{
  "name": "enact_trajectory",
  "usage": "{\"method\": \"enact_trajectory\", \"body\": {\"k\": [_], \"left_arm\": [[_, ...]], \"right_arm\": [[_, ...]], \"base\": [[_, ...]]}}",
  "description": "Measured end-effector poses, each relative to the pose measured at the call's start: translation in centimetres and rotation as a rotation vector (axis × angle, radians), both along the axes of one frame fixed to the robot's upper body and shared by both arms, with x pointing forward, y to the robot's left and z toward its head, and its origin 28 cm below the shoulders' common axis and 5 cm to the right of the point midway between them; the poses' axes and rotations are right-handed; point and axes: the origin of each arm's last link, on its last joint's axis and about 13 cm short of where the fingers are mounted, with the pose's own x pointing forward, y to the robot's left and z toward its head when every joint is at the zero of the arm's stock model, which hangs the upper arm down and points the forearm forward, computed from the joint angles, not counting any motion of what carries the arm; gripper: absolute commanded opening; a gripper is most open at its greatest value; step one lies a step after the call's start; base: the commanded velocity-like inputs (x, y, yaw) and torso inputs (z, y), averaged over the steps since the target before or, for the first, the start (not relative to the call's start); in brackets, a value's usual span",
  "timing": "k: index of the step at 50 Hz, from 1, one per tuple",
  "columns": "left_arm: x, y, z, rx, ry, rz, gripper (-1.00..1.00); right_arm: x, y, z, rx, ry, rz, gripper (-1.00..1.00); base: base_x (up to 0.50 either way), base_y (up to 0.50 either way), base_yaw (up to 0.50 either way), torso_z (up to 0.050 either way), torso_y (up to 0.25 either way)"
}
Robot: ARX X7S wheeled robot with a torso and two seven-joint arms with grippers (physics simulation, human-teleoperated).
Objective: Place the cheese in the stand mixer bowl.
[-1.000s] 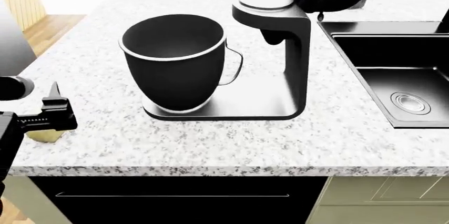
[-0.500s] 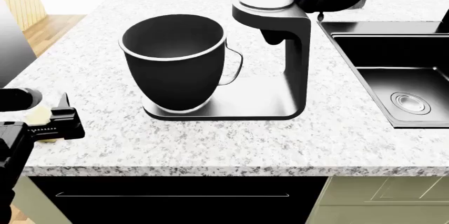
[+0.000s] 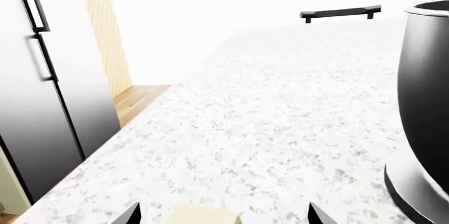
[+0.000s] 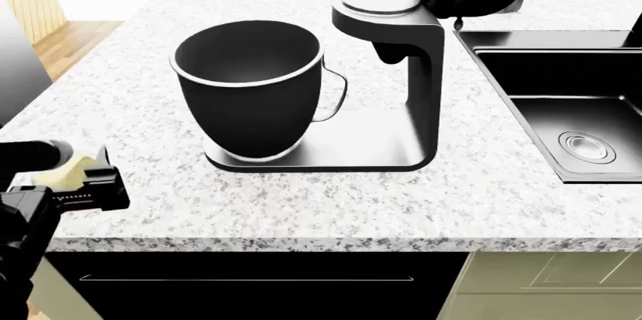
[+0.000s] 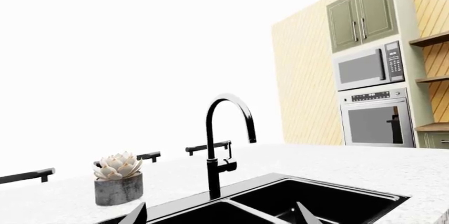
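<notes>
Counted: one cheese (image 4: 72,173); one bowl (image 4: 249,87); one mixer (image 4: 401,87); one counter (image 4: 301,207); one sink (image 4: 561,102) with two basins; one faucet (image 5: 223,140); one potted plant (image 5: 118,179); one fridge (image 3: 42,87); one microwave (image 5: 368,66); one oven (image 5: 375,124).

Pale yellow cheese (image 4: 78,171); dark grey-black bowl (image 4: 248,87), light rim; speckled white-grey countertop (image 4: 482,200).

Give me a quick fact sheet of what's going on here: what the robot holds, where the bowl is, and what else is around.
Left hand: at the counter's near left corner, around the cheese; grip not confirmable
Cheese: pale yellow chunk, not yet in bowl
Stand mixer bowl: upright on the mixer base, looks empty
Right hand: open, over the sink
Nearby: black faucet, potted succulent
</notes>
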Motion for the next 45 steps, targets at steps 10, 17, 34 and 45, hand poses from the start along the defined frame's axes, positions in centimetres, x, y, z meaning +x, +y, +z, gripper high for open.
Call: {"method": "enact_trajectory", "body": {"k": [10, 17, 34, 45], "left_arm": [[-0.1, 0.1, -0.2, -0.002, 0.004, 0.003, 1.00], [-0.2, 0.1, -0.3, 0.000, 0.005, 0.011, 1.00], [-0.4, 0.4, -0.7, 0.013, 0.013, 0.033, 1.00], [-0.3, 0.5, -1.3, 0.012, 0.027, 0.041, 1.00]], "right_arm": [[0.0, 0.0, -0.1, 0.001, 0.001, 0.001, 1.00], [0.0, 0.1, -0.1, 0.001, 0.001, 0.002, 1.00], [0.1, 0.1, -0.3, 0.002, 0.006, 0.006, 1.00], [0.2, 0.1, -0.4, 0.002, 0.011, 0.009, 1.00]], "base": [[0.00, 0.00, 0.00, 0.000, 0.000], [0.00, 0.00, 0.00, 0.000, 0.000], [0.00, 0.00, 0.00, 0.000, 0.000], [0.00, 0.00, 0.00, 0.000, 0.000]]}}
